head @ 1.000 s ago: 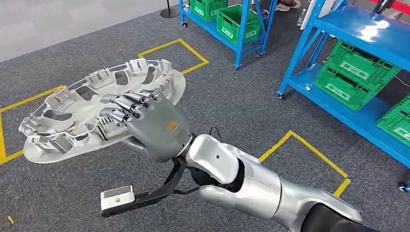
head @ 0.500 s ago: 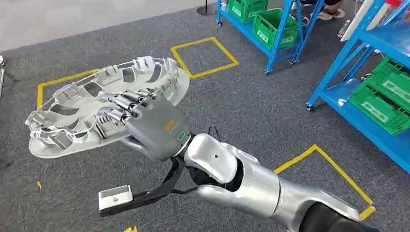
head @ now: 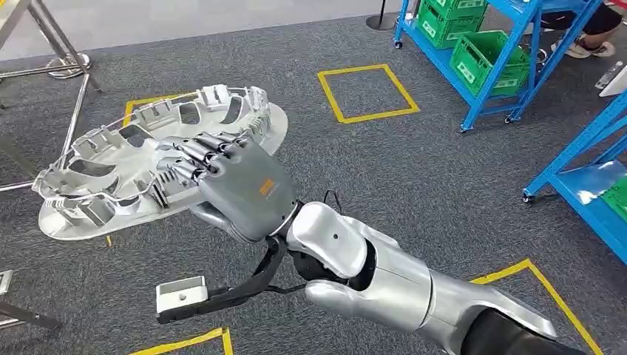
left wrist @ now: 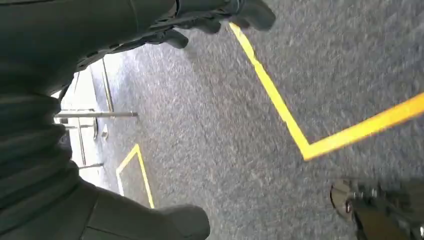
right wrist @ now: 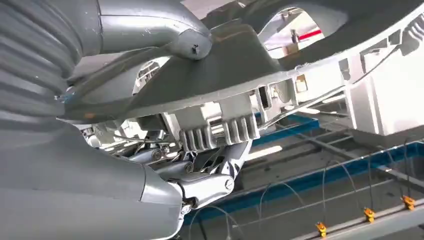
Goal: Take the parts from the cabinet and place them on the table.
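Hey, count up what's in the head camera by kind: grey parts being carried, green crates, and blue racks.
Grey part, held by the right hand: 1
Green crates: 4
Blue racks: 2
Total: 7

Right arm (head: 384, 285): silver, glossy, built of rounded shell segments; dark gaps at the joints; one small dark screw dot on the wrist shell; black section near the shoulder.
Right hand (head: 236, 188): matte grey back with a small orange marking; fingers (head: 194, 151) darker, metallic, segmented.
Wrist camera (head: 181, 294): pale grey box on a black curved bracket, thin black cable beside it.
Wrist cover (right wrist: 35, 65): grey, ribbed.
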`<state>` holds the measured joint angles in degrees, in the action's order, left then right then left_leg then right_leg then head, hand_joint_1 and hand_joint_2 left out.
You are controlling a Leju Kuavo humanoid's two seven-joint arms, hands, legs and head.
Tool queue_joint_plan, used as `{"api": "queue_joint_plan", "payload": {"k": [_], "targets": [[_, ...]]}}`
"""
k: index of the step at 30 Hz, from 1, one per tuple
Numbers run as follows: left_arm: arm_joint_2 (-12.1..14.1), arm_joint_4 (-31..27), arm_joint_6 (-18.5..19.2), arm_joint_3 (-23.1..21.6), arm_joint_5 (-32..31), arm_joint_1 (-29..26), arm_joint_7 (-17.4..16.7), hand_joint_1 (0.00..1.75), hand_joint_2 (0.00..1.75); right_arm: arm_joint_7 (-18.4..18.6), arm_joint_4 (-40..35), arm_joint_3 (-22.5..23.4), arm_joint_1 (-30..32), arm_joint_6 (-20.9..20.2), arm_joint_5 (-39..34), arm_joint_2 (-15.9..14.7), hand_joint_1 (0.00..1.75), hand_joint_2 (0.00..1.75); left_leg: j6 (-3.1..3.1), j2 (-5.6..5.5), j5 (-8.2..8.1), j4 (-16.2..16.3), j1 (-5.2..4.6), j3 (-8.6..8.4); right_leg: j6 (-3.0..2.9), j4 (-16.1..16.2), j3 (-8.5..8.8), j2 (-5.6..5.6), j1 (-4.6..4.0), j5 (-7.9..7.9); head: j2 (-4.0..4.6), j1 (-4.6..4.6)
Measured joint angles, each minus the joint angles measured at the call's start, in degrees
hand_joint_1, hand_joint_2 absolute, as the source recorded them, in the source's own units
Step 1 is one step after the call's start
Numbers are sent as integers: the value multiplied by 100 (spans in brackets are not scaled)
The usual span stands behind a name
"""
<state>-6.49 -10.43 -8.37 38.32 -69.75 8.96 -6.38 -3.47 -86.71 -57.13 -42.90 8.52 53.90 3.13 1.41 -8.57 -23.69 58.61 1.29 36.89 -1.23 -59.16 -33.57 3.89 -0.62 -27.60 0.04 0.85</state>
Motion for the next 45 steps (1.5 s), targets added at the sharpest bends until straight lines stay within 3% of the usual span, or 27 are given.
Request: {"api": "queue_joint_plan", "payload": {"k": [1, 2, 3, 4, 7, 8, 10, 11, 12, 14, 17, 19, 22, 23, 25, 27, 28, 31, 32, 34, 35, 37, 38, 41, 42, 43, 45], "targets": [[0, 2, 0, 0, -2, -4, -7, 0, 175, 24, -7, 0, -7, -2, 9, 0, 175, 175, 45, -78, 29, -40, -10, 9, -37, 56, 26, -75, 4, 34, 0, 2], [11, 2, 0, 0, 0, -6, -7, 0, 175, 39, -4, 0, -8, -2, 11, 2, 175, 175, 26, 122, 17, 24, -19, 45, -69, 158, 72, -192, 65, 101, 0, 4], [11, 4, 0, 0, 0, -2, -9, 0, 175, 41, -4, -2, -8, -7, 11, 13, 175, 175, 43, 517, -122, 171, -62, 117, -111, 201, 98, -251, 54, 113, 0, 42], [13, 2, 0, 0, 0, 13, 2, 0, 175, 44, -2, -2, -24, -9, 15, 13, 175, 175, 79, 698, -342, 502, -58, 279, -134, 204, 98, -340, 45, 118, 0, 48], [15, 2, 15, 0, 18, 15, 33, 0, 175, 44, 18, -7, -18, -7, 24, 13, 175, 175, 176, 797, -816, 1695, -14, 822, -143, 193, 94, -629, 41, 95, 0, 48], [20, 2, 31, 0, 18, 6, 37, 0, 175, 35, 31, -7, -18, -2, 20, 13, 175, 175, 201, 813, -748, 1666, 5, 794, -134, 188, 93, -711, 47, 87, 0, 48], [31, 2, 35, 0, 18, 2, 28, 0, 175, 26, 33, -24, -18, 0, 6, 15, 175, 175, 246, 906, -352, 890, 38, 342, -83, 150, 94, -861, 71, 49, 0, 48], [37, -2, 35, 0, 17, 9, 29, 0, 175, 28, 33, -35, -18, 0, 4, 18, 175, 175, 267, 1065, -158, 353, 45, 34, -48, 108, 95, -929, 86, 16, 0, 50], [31, -2, 35, 0, 18, 27, 31, 0, 175, 26, 33, -41, -16, 0, 4, 20, 175, 175, 232, 1308, -200, 70, 11, -101, 7, 53, 78, -991, 63, -29, 0, 46], [17, -2, 39, 0, 18, 30, 37, 0, 175, 20, 33, -41, -23, 11, 4, 22, 175, 175, 66, 1159, -140, 79, -21, -100, 78, 16, 90, -1071, 38, -62, 0, 29], [57, -4, 39, 0, 20, 25, 35, 0, 175, 6, 33, -48, -25, 24, 4, 53, 175, 175, -55, 974, -119, 73, -11, -79, 176, 34, 118, -1195, 64, -105, 0, 35], [63, -4, 39, 0, 31, 37, 41, 0, 175, 4, 31, -48, -27, 35, 4, 66, 175, 175, -111, 847, -100, 66, 8, -61, 221, -443, -59, -577, 123, -439, 0, 18], [61, -2, 42, 0, 37, 41, 57, 0, 175, 11, 44, -48, -5, 44, 4, 61, 175, 175, -147, 613, -87, 67, -31, -42, 201, -1800, -764, -418, 91, -939, 0, 13], [63, -2, 42, 0, 39, 37, 55, 0, 175, 9, 50, -50, -5, 42, 6, 61, 175, 175, -153, 530, -83, 67, -47, -41, 170, -1868, -834, -409, 77, -875, 0, 9], [72, -2, 42, 0, 72, 35, 57, 0, 175, -4, 59, -50, -7, 44, 6, 61, 175, 175, -160, 337, -72, 67, -63, -43, 51, -1153, -552, -347, 26, -373, 0, 11], [55, -2, 42, 0, 79, 37, 57, 0, 175, -22, 59, -50, -19, 46, 6, 66, 175, 175, -146, 183, -52, 66, -47, -40, -75, -63, -45, 35, -46, 67, 0, 9], [37, -2, 42, 0, 81, 34, 57, 0, 175, -33, 59, -50, -15, 55, 6, 66, 175, 175, -110, 132, -36, 65, -58, -20, -82, -9, -14, 108, -50, 28, 0, 22], [33, 2, 44, 2, 83, 12, 57, 0, 175, -48, 59, -57, -29, 68, 9, 94, 175, 175, -10, -54, 16, 7, -6, 12, -118, 35, -11, -77, -100, 59, 0, -22], [50, 2, 44, 2, 83, 7, 57, 0, 175, -42, 59, -57, -28, 68, 6, 123, 175, 175, 38, -132, 35, -29, -55, 41, -138, 151, 33, -180, -37, 120, 0, -15], [52, 2, 42, 2, 83, 12, 57, 0, 175, -50, 63, -68, -26, 85, 20, 140, 175, 175, 25, 487, -240, 332, -99, 201, -193, 272, 92, -340, -19, 186, 0, 38], [57, 2, 42, 2, 83, 28, 57, 0, 175, -50, 63, -70, -21, 87, 26, 140, 175, 175, 51, 648, -438, 687, -94, 363, -193, 275, 88, -421, -25, 186, 0, 37], [63, 0, 42, 2, 83, 37, 57, 0, 175, -55, 79, -72, 7, 90, 46, 138, 175, 175, 108, 790, -817, 1562, -59, 747, -198, 265, 81, -617, -23, 165, 0, 37], [63, 2, 39, 2, 83, 29, 55, 0, 175, -59, 92, -77, 14, 90, 44, 138, 175, 175, 135, 809, -818, 1702, -37, 798, -190, 262, 79, -698, -13, 159, 0, 37], [83, -2, 39, 2, 79, 25, 53, 0, 175, -63, 125, -81, 28, 90, 44, 138, 175, 175, 230, 948, -262, 633, 20, 155, -106, 184, 75, -913, 41, 99, 0, 37], [81, -2, 39, 2, 79, 34, 52, 0, 175, -68, 127, -81, 25, 92, 44, 138, 175, 175, 265, 1211, -132, 81, 23, -160, -49, 105, 72, -979, 39, 45, 0, 37], [39, -2, 42, 2, 77, 56, 53, 0, 175, -66, 127, -81, 23, 96, 44, 138, 175, 175, 193, 1325, -217, 83, -31, -200, 5, 61, 49, -1010, -4, 1, 0, 66], [59, -2, 39, 2, 75, 67, 35, 0, 175, -74, 138, -81, 15, 105, 52, 138, 175, 175, 39, 1160, -194, 94, -16, -141, 32, 30, 57, -1092, -21, -9, 0, 20]]}}
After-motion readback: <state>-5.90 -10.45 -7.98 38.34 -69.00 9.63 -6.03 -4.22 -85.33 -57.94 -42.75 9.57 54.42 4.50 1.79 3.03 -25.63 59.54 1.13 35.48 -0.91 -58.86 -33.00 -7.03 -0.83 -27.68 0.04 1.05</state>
